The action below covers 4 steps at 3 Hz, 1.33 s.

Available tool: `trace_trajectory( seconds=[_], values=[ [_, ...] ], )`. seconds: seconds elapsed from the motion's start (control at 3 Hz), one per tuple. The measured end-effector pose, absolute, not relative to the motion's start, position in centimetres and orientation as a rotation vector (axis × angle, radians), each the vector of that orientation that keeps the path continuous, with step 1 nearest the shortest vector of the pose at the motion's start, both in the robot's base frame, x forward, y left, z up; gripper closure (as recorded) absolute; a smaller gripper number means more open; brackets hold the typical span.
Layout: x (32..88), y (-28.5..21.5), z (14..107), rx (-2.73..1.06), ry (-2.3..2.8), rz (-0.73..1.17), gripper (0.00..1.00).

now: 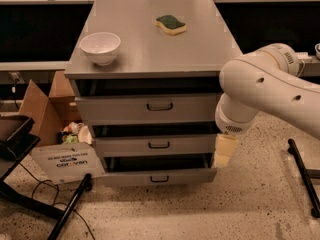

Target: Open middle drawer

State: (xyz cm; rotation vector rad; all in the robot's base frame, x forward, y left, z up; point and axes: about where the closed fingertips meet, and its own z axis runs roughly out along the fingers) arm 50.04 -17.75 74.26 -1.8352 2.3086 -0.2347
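The grey cabinet [150,54] has three drawers. The middle drawer [125,146] has a low grey front and a small dark loop handle [159,145]. It looks pushed in, with a dark gap above it. The taller top drawer [120,109] is above it and the lowest drawer [130,178] sticks out slightly below. My white arm [265,89] reaches in from the right. My cream gripper [224,152] hangs at the cabinet's right front corner, level with the middle and lowest drawers, well to the right of the handle and not touching it.
A white bowl [101,46] and a green-yellow sponge [171,24] sit on the cabinet top. A cardboard box [45,109] with rubbish and a white sign [65,161] stand to the left. Black stand legs [67,209] lie front left, and a black bar [302,176] lies on the floor at right.
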Motion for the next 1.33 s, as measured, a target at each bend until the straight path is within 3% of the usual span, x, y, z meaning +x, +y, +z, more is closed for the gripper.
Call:
trace_trajectory(
  seconds=[0.67,1.33],
  values=[
    [51.5,-17.7,71.1,-1.877,2.295,-0.233,0.00],
    [60.4,-17.9,57.8,-2.058,2.272,-0.207,0.00]
  ],
)
